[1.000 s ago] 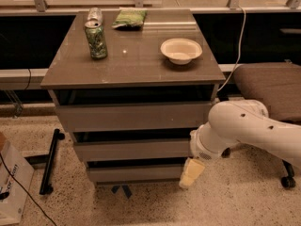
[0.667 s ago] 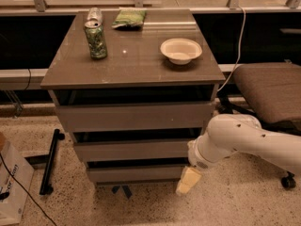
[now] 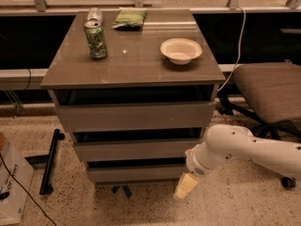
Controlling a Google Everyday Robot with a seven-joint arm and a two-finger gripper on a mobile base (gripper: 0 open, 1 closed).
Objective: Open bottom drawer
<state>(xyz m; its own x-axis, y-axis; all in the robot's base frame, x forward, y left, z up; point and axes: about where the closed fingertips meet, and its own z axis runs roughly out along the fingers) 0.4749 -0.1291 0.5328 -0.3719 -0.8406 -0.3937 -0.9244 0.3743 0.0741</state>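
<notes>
In the camera view, the grey-brown cabinet (image 3: 131, 60) stands in the middle of the scene with its three drawer fronts facing near. The bottom drawer (image 3: 131, 174) is the lowest and shortest front, just above the speckled floor. It sits flush under the middle front, with only a dark slit along its top edge, so it looks fully closed.

The white arm (image 3: 244, 149) reaches in low from the right. Its gripper (image 3: 186, 186) hangs at the right near corner of the bottom drawer, with its pale tip pointing down and left, close to the floor. It is open, but whether it touches the drawer front cannot be told from here.

Compared with a second ago, the gripper has sunk lower and drifted slightly left, from level with the drawer's front to about its lower edge. The drawer itself has not moved. This reads as the approach step, with the pull yet to begin. Since the front has no handle, the arm will likely need to catch an edge.

On top of the cabinet, a green can (image 3: 96, 39), a bowl (image 3: 181, 50) and a green packet (image 3: 129, 19) rest undisturbed.
</notes>
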